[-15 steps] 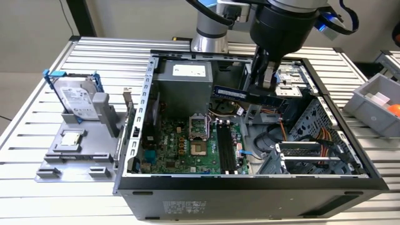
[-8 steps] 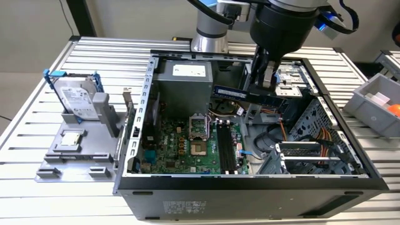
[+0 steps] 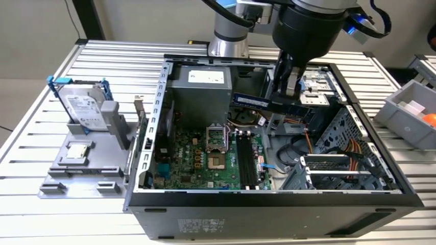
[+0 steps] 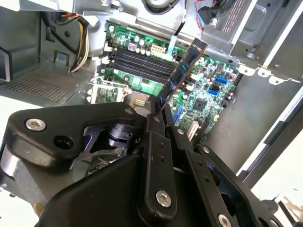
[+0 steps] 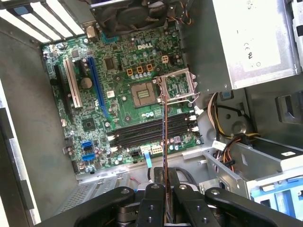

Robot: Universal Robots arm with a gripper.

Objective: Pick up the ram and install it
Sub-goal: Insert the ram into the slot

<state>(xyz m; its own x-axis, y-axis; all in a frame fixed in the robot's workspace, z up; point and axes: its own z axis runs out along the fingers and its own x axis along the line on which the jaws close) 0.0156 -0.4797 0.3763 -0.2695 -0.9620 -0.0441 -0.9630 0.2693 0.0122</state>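
Closest to us in the exterior view is the black outer wall of the open computer case (image 3: 272,214), which lies on its side on a slatted metal table (image 3: 41,127). Starting at the exterior view's left, we see a grey fixture (image 3: 95,171) on the table. A silver hard drive (image 3: 85,107) in a blue frame stands upright in it, and a small square processor chip (image 3: 77,150) lies flat just in front of the drive.

Moving right into the case, we find the green motherboard (image 3: 197,163) on the floor, with the grey power supply (image 3: 201,97) behind it. The long black memory slots (image 3: 246,161) run along the motherboard's right part, beside the processor socket (image 3: 218,162).

Above and behind those slots we see the ram (image 3: 250,100). It is held in the air at the level of the power supply, its long side nearly level, and it is well clear of the slots. The gripper (image 3: 287,97) comes down from above, its jaws closed narrowly on the stick near its middle.

In the first wrist view we see the ram (image 5: 164,142) edge-on as a thin line, pinched between the black fingers of the gripper (image 5: 165,189), with the memory slots (image 5: 151,135) far below. In the second wrist view the ram (image 4: 182,71) juts out from the gripper (image 4: 158,106) over the motherboard.

Further right, a metal drive cage (image 3: 340,168) fills that end of the case. Beyond it a grey bin (image 3: 409,109) sits on the table.
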